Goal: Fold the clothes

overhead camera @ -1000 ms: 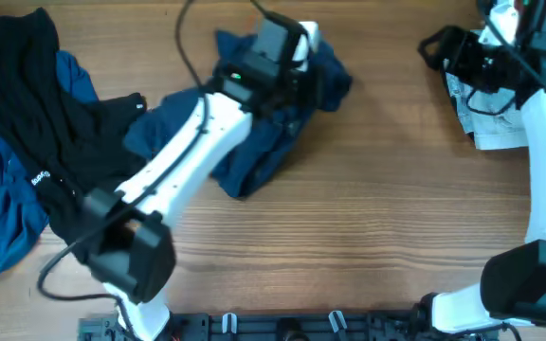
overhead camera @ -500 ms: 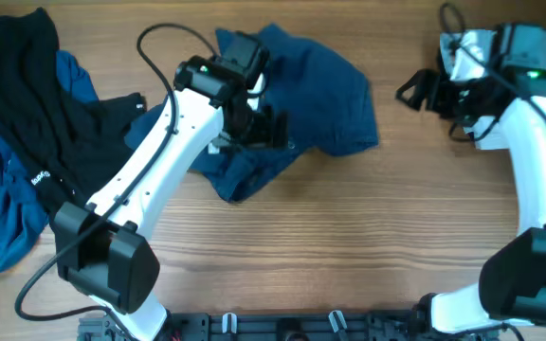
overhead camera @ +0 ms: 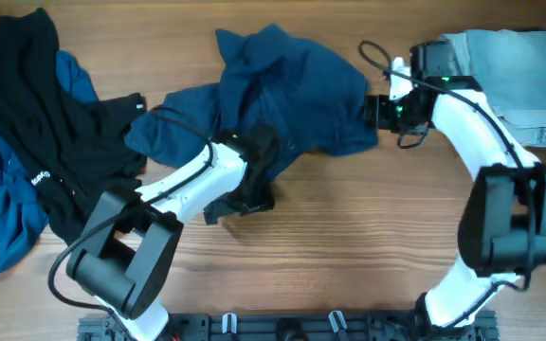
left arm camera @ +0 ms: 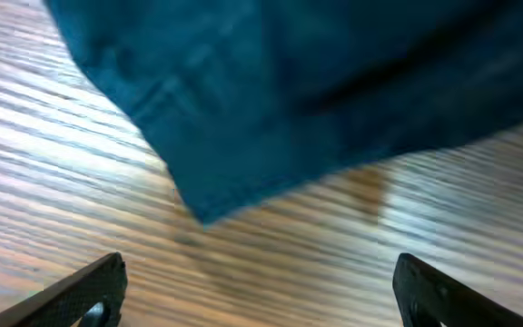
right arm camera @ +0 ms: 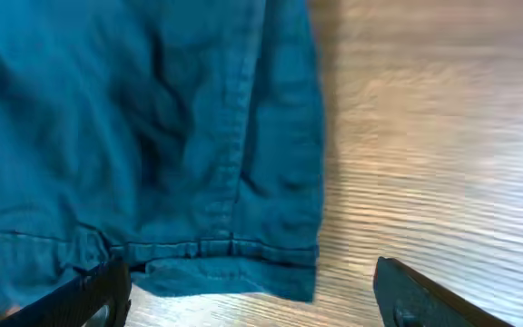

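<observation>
The dark navy shorts (overhead camera: 287, 104) lie crumpled at the middle back of the table. My left gripper (overhead camera: 238, 201) is open over bare wood just in front of their near edge. In the left wrist view a cloth corner (left arm camera: 243, 173) lies ahead of the left gripper (left arm camera: 261, 286), with nothing between the fingers. My right gripper (overhead camera: 373, 112) is open at the shorts' right edge. In the right wrist view the hem corner (right arm camera: 243, 259) lies between the spread fingers of the right gripper (right arm camera: 252, 295).
A black garment (overhead camera: 36, 104) and a mid-blue one (overhead camera: 8, 213) are heaped at the left. A folded pale denim piece (overhead camera: 515, 71) lies at the back right, behind the right arm. Bare wood runs along the front.
My left gripper has opened, let go of the navy shorts and drawn back toward the front. The shorts have spread to the right. My right arm has swung left to their right edge.
</observation>
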Action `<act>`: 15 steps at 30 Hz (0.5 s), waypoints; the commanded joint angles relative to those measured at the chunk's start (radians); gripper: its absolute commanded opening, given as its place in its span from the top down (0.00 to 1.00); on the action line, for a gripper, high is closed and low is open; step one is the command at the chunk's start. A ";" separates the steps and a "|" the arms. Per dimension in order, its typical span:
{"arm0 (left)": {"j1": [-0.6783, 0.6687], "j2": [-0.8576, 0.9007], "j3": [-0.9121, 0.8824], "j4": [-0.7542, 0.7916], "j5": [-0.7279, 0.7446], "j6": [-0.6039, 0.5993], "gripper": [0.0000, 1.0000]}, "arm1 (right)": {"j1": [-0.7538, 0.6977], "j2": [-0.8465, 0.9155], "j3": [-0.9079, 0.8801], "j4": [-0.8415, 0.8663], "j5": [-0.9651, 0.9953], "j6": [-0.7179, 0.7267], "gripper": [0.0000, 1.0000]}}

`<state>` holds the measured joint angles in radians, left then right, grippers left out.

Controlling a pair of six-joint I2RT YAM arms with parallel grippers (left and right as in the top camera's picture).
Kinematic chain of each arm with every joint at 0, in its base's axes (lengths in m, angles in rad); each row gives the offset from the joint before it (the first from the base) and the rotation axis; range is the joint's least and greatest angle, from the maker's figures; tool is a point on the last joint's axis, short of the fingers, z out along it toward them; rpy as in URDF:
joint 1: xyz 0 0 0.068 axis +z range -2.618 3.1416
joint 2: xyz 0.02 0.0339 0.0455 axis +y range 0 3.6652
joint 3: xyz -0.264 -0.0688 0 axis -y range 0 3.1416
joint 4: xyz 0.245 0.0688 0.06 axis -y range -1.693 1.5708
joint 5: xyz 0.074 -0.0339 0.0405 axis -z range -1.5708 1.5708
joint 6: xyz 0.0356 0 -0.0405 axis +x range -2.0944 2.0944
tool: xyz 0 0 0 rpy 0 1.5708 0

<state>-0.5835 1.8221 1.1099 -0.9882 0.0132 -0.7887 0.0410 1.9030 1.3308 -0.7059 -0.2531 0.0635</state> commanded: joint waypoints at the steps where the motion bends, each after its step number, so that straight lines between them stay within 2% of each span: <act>1: -0.003 -0.005 -0.048 0.114 -0.099 -0.034 0.05 | 0.050 0.044 -0.003 0.008 0.027 0.011 0.15; 4: -0.003 -0.005 -0.057 0.214 -0.171 -0.027 0.10 | 0.053 0.044 -0.003 0.009 0.049 0.011 0.15; 11: -0.002 -0.030 -0.056 0.239 -0.367 -0.110 0.30 | 0.053 0.044 -0.003 0.029 0.056 0.015 0.15; 12: -0.001 -0.029 -0.056 0.249 -0.371 -0.110 0.45 | 0.053 0.046 -0.003 0.039 0.056 0.015 0.15; 14: -0.001 -0.029 -0.056 0.273 -0.390 -0.110 0.85 | 0.053 0.051 -0.003 0.043 0.056 0.018 0.16; 15: -0.001 -0.029 -0.056 0.277 -0.401 -0.109 0.96 | 0.053 0.056 -0.003 0.043 0.056 0.018 0.18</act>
<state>-0.5835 1.8198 1.0592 -0.7261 -0.3157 -0.8806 0.0948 1.9339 1.3308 -0.6670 -0.2153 0.0666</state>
